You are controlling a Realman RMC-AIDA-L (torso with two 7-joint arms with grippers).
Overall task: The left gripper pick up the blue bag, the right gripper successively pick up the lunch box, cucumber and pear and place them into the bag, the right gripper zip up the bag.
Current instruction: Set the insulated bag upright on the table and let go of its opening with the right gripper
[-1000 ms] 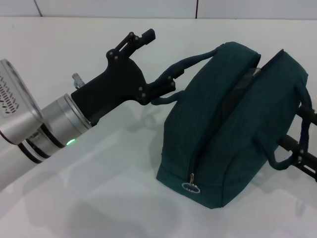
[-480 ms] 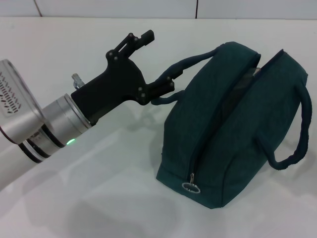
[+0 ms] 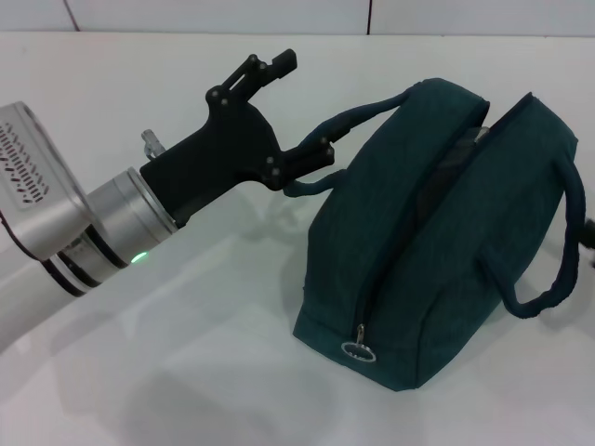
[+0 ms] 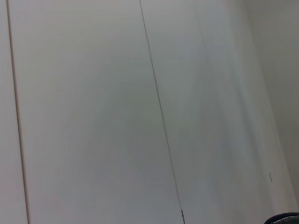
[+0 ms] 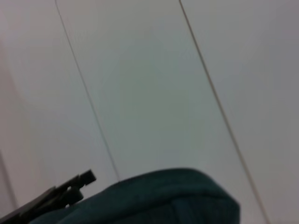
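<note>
The blue bag (image 3: 418, 260) stands on the white table, its zip open along the top and the zip pull (image 3: 358, 349) at the near end. My left gripper (image 3: 302, 110) is open at the bag's left handle (image 3: 358, 116), with its lower fingertip (image 3: 321, 153) against the strap. The right handle (image 3: 569, 251) hangs loose. Only a dark sliver of the right gripper (image 3: 588, 232) shows at the right edge. The right wrist view shows the bag's top (image 5: 159, 198) and a left fingertip (image 5: 77, 184). Lunch box, cucumber and pear are out of view.
The white table (image 3: 186, 372) spreads around the bag, with a tiled wall behind it (image 3: 279, 14). The left wrist view shows only white panels (image 4: 140, 116).
The right gripper moved away from the right handle and pulled back out at the right edge; the handle sagged. The left gripper shifted slightly at the left handle.
</note>
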